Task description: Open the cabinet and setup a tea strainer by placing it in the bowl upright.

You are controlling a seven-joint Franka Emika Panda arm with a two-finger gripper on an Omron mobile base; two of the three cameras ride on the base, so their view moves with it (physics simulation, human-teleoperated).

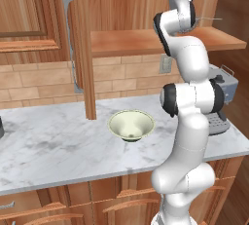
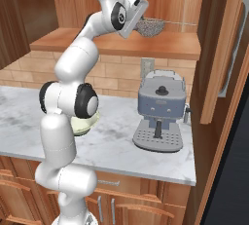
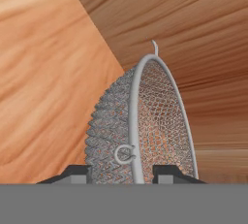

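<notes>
The cabinet (image 1: pixel 136 41) stands open, and my arm reaches in above its wooden shelf (image 2: pixel 121 44). My gripper (image 2: pixel 142 23) is open around the tea strainer (image 2: pixel 151 26), a silver mesh basket resting on the shelf with its thin wire handle (image 2: pixel 182 23) pointing right. In the hand view the tea strainer (image 3: pixel 140 126) fills the space between the two fingertips (image 3: pixel 80 173), rim turned edge-on, with my gripper (image 3: pixel 123 175) still open around its near rim. The pale cream-green bowl (image 1: pixel 131 124) sits on the marble counter below, half hidden behind my arm as bowl (image 2: pixel 86 124) in the right base view.
The open left door (image 1: pixel 87 48) juts out edge-on over the counter with its silver handle (image 1: pixel 73 44). The right door (image 2: pixel 219 48) hangs open beside a grey espresso machine (image 2: pixel 159 114). A wall outlet (image 2: pixel 147 66) sits on the brick backsplash. The marble counter (image 1: pixel 48 146) runs left.
</notes>
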